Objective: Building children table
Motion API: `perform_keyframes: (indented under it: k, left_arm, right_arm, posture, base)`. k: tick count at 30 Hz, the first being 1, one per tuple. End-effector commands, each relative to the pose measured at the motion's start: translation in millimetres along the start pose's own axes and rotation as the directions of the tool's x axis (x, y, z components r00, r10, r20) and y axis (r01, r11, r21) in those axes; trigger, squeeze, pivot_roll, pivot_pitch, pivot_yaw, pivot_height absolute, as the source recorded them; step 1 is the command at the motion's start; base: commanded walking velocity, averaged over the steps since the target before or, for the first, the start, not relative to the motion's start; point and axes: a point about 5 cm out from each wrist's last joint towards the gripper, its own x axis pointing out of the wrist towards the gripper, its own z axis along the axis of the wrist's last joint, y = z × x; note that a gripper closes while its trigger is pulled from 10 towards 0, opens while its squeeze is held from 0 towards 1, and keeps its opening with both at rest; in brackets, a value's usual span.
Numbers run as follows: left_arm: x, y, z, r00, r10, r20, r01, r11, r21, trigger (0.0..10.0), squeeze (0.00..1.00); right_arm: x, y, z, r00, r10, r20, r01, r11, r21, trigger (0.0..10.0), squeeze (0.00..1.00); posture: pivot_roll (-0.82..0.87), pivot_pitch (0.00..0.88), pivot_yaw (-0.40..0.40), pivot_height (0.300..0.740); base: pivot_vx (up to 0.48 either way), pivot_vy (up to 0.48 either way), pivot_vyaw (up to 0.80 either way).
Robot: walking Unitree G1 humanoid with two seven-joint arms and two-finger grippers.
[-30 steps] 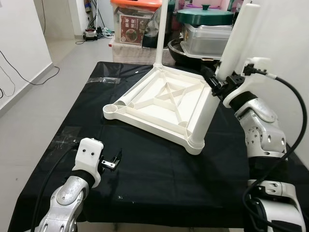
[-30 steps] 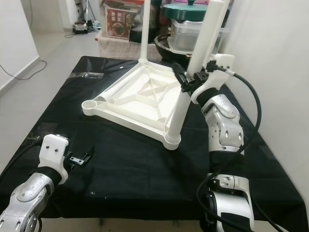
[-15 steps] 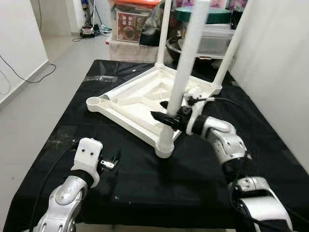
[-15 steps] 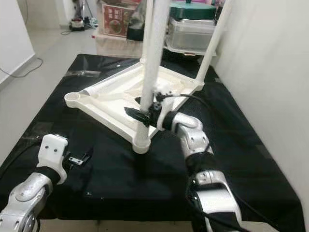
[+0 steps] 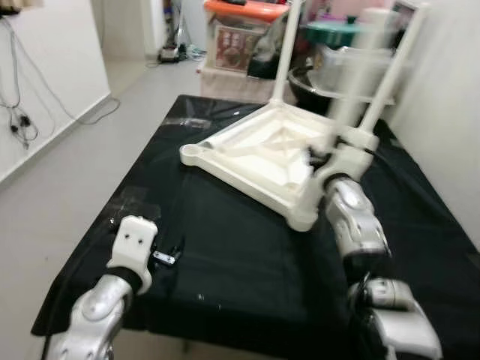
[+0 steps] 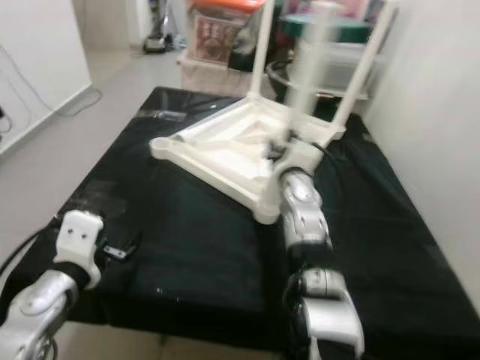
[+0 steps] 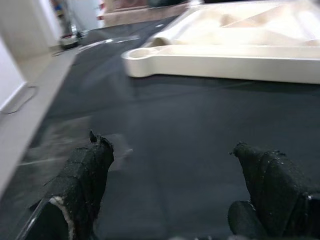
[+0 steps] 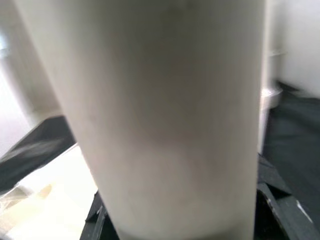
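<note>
The white children's table top [image 5: 259,146] lies upside down on the black-covered table [image 5: 225,255]. Two white legs stand in its far corner [image 5: 280,52] and right corner [image 5: 390,75]. The left corner socket [image 5: 193,153] has no leg in it. My right gripper [image 5: 330,146] is shut on a third white leg [image 6: 307,67] above the near corner [image 5: 302,217]; this leg [image 8: 170,115] sits between the black fingers [image 8: 267,200]. Its lower end shows at the near corner. My left gripper [image 7: 175,190] rests open low over the cloth near the front left [image 5: 171,251], well short of the table top.
Storage boxes [image 5: 244,34] and a lidded pot [image 5: 337,34] stand close behind the table. A white wall [image 5: 457,90] runs along the right side. Grey floor [image 5: 67,172] lies to the left, with cables at the left wall [image 5: 15,112].
The camera has swung, and the picture has shifted and blurred. My right gripper moved lower down the leg at the near corner, and still holds it. The left gripper stays put.
</note>
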Motion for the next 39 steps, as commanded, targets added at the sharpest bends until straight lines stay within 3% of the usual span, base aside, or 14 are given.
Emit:
perform_keyframes:
  k: [1, 5, 6, 11, 12, 16, 17, 20, 23, 25, 27, 28, 30, 39]
  left_arm:
    - [-0.1, -1.0, 0, 1.000, -0.010, -0.008, 0.010, 1.000, 0.012, 10.0, 0.00]
    - [-0.2, -0.6, -1, 1.000, -0.013, -0.011, 0.013, 1.000, 0.015, 10.0, 0.00]
    - [0.1, -0.8, -1, 1.000, -0.015, -0.012, 0.015, 1.000, 0.016, 10.0, 0.00]
    - [1.2, -1.8, -1, 1.000, -0.020, -0.011, 0.020, 1.000, 0.018, 10.0, 0.00]
    - [1.4, -1.7, -1, 1.000, -0.021, -0.012, 0.021, 1.000, 0.018, 10.0, 0.00]
    - [1.6, -1.6, -1, 1.000, -0.021, -0.011, 0.021, 1.000, 0.017, 10.0, 0.00]
    - [1.6, -1.5, -1, 1.000, -0.020, -0.010, 0.020, 1.000, 0.017, 10.0, 0.00]
    - [1.8, -1.5, 0, 1.000, -0.018, -0.008, 0.018, 1.000, 0.016, 10.0, 0.00]
    - [3.3, -1.6, 0, 1.000, -0.015, -0.003, 0.015, 1.000, 0.015, 10.0, 0.00]
    - [3.3, -1.6, 0, 1.000, -0.015, -0.003, 0.015, 1.000, 0.015, 10.0, 0.00]
    - [4.1, -1.6, 1, 1.000, -0.016, -0.002, 0.016, 1.000, 0.016, 10.0, 0.00]
    - [4.1, -1.6, 1, 1.000, -0.016, -0.002, 0.016, 1.000, 0.016, 10.0, 0.00]
    - [4.5, -1.6, 1, 1.000, -0.017, -0.001, 0.017, 1.000, 0.019, 10.0, 0.00]
    - [4.2, -1.3, 1, 1.000, -0.014, -0.001, 0.014, 1.000, 0.024, 10.0, 0.00]
  right_arm:
    - [-14.8, -27.0, -20, 0.987, -0.149, -0.054, 0.140, 0.979, -0.151, 0.0, 0.00]
    - [-37.2, -33.8, -24, 0.983, -0.164, -0.078, 0.147, 0.970, -0.192, 1.3, 0.00]
    - [-40.0, -32.4, -20, 0.985, -0.158, -0.066, 0.143, 0.970, -0.195, 10.0, 0.00]
    - [-35.8, -26.2, -4, 0.989, -0.148, -0.021, 0.144, 0.979, -0.146, 10.0, 0.00]
    - [-29.2, -20.7, 7, 0.994, -0.106, 0.023, 0.108, 0.989, -0.104, 10.0, 1.00]
    - [-19.2, -13.1, 22, 0.996, -0.027, 0.084, 0.032, 0.997, -0.070, 10.0, 1.00]
    - [-8.1, -6.1, 39, 0.986, 0.080, 0.146, -0.078, 0.997, -0.022, 10.0, 0.00]
    - [-2.4, 4.0, 53, 0.951, 0.255, 0.173, -0.261, 0.965, 0.018, 10.0, 0.00]
    - [-17.8, 31.0, 57, 0.640, 0.752, 0.154, -0.765, 0.642, 0.047, 10.0, 0.00]
    - [-17.8, 31.0, 57, 0.640, 0.752, 0.154, -0.765, 0.642, 0.047, 10.0, 0.00]
    - [-41.4, 45.0, 37, 0.358, 0.931, 0.069, -0.933, 0.355, 0.050, 10.0, 0.00]
    - [-41.4, 45.0, 37, 0.358, 0.931, 0.069, -0.933, 0.355, 0.050, 10.0, 0.00]
    - [-55.4, 58.0, 16, 0.175, 0.984, -0.011, -0.982, 0.176, 0.068, 10.0, 0.00]
    - [-55.6, 74.2, 1, 0.131, 0.990, -0.046, -0.989, 0.134, 0.061, 10.0, 0.00]
  posture:
    - [0.10, 0.000, -0.089, 0.740]
    - [0.08, 0.000, -0.078, 0.740]
    - [0.07, 0.000, -0.073, 0.740]
    - [0.07, 0.000, -0.071, 0.740]
    - [0.08, 0.000, -0.075, 0.740]
    - [0.08, 0.000, -0.080, 0.740]
    - [0.08, 0.000, -0.082, 0.740]
    - [0.09, 0.000, -0.085, 0.740]
    - [0.10, 0.000, -0.096, 0.740]
    - [0.10, 0.000, -0.096, 0.740]
    - [0.11, 0.000, -0.099, 0.740]
    - [0.11, 0.000, -0.099, 0.740]
    - [0.13, 0.000, -0.108, 0.740]
    - [0.14, 0.000, -0.111, 0.740]
  base:
    - [0.000, 0.000, 0.00]
    - [0.000, 0.000, 0.00]
    - [0.000, 0.000, 0.00]
    - [0.000, 0.000, 0.00]
    - [0.000, 0.000, 0.00]
    - [0.000, 0.000, 0.00]
    - [0.000, 0.000, 0.00]
    - [0.000, 0.000, 0.00]
    - [0.000, 0.000, 0.00]
    - [0.000, 0.000, 0.00]
    - [0.000, 0.000, 0.00]
    - [0.000, 0.000, 0.00]
    - [0.000, 0.000, 0.00]
    - [0.000, 0.000, 0.00]
